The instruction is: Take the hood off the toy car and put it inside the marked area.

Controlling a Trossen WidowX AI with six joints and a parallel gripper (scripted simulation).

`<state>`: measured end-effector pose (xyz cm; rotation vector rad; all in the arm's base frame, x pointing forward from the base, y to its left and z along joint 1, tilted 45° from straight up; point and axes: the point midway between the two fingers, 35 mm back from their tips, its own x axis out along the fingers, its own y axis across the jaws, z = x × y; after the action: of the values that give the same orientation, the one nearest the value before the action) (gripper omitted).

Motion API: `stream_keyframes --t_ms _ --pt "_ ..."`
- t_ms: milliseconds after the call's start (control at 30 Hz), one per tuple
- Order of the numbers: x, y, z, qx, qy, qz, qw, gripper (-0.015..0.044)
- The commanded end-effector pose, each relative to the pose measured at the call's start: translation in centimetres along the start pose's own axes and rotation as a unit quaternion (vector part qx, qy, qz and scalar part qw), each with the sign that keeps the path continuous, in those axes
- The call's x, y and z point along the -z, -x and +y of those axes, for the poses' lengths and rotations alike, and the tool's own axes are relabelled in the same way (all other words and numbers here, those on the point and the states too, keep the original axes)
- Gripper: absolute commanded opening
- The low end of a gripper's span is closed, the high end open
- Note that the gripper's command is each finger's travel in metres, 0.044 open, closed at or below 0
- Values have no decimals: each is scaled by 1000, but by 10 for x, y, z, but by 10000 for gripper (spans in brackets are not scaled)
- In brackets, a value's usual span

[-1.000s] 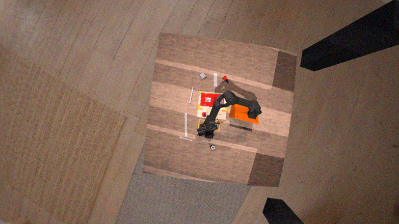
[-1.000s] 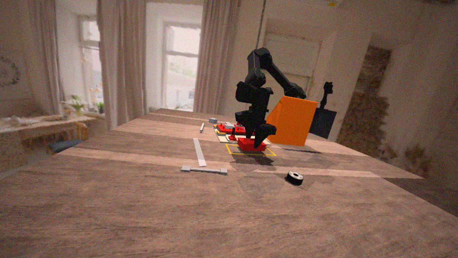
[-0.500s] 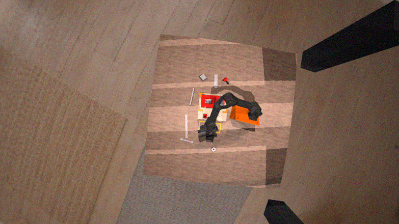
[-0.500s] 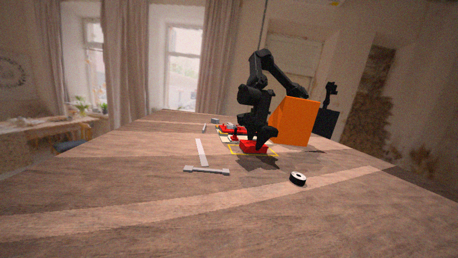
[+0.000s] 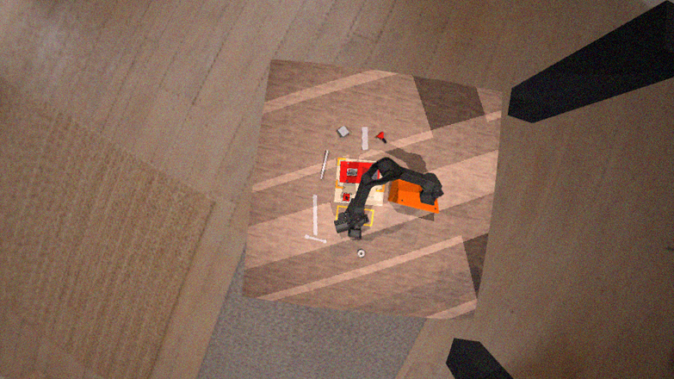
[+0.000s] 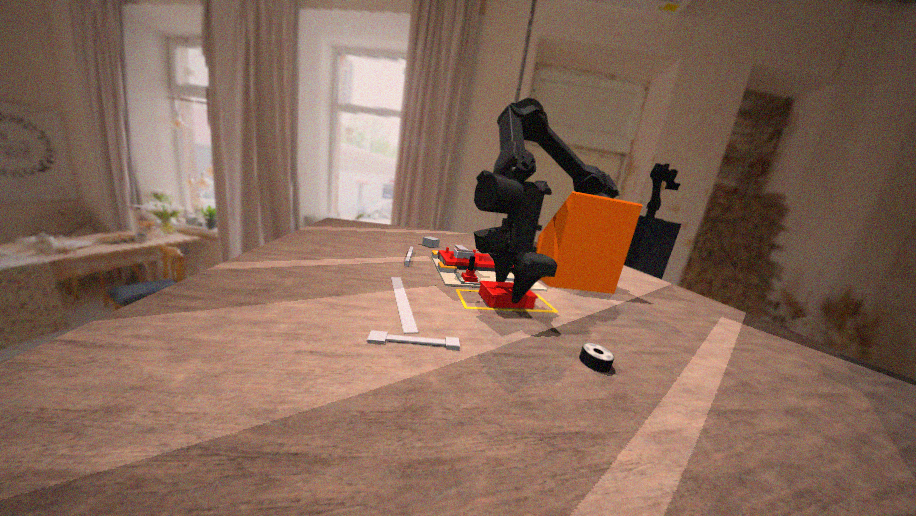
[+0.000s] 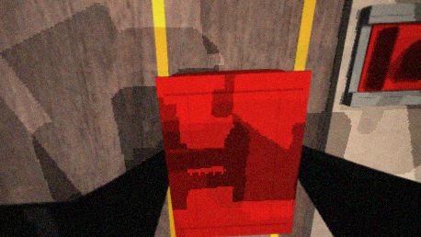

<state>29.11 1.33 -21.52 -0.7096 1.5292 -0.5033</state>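
The red hood (image 6: 492, 294) (image 7: 271, 176) is a flat block between my fingers. It sits on or just above the table, over the yellow-outlined marked area (image 5: 372, 216) (image 6: 461, 299) (image 7: 160, 41). In the exterior view it looks to be within the outline; a small gap under it cannot be ruled out. My gripper (image 6: 510, 291) (image 7: 230, 153) is shut on it, one finger at each side. In the top view the arm hides the hood. The toy car (image 5: 361, 169) (image 6: 451, 258) (image 7: 372, 149), red on a cream base, is beside the marked area.
An orange block (image 5: 412, 196) (image 6: 596, 243) stands tall beside the arm. A wheel (image 5: 360, 253) (image 6: 596, 357), a pale strip (image 5: 315, 215) (image 6: 403, 304) and an axle (image 5: 315, 238) (image 6: 419, 341) lie on the table. A grey block (image 5: 343, 131) (image 6: 430, 241) lies beyond the car.
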Motion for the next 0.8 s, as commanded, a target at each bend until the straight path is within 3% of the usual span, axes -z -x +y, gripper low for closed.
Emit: stream_keyframes --t_ms 0,267,533,767 --pt "0 0 0 0 0 0 1000 236" --pt "0 3 0 0 0 0 1000 440" --pt "-1 71 2 2 0 2 1000 440" --pt "-1 73 2 2 0 2 1000 440"
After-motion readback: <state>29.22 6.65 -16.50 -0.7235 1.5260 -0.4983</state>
